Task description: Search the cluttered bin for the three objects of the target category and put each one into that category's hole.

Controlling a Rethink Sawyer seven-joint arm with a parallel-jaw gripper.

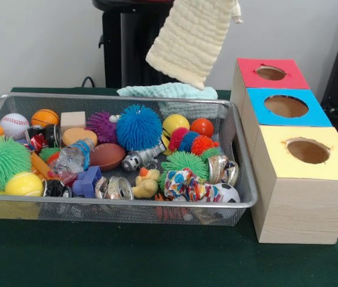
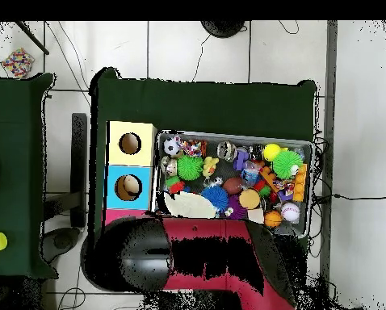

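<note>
A cream waffle cloth (image 1: 191, 39) hangs in the air above the far rim of the wire bin (image 1: 244, 179), its top at the picture's upper edge. It hangs as if held from above; the gripper itself is cut off there. In the overhead view the cloth (image 2: 188, 206) shows at the bin's (image 2: 311, 147) lower left edge, beside the red and black arm (image 2: 220, 258). A pale teal cloth (image 1: 169, 91) lies draped over the bin's far rim below the cream one. Right of the bin stand three boxes with round holes: red (image 1: 270, 73), blue (image 1: 286, 106), yellow (image 1: 307, 150).
The bin is packed with a blue spiky ball (image 1: 139, 127), green spiky balls (image 1: 1, 161), a baseball (image 1: 14, 124), a brown football (image 1: 107, 156), crushed cans (image 1: 113, 188), a plastic bottle (image 1: 73, 158), a rubber duck (image 1: 146, 182) and a patterned cloth (image 1: 186, 184).
</note>
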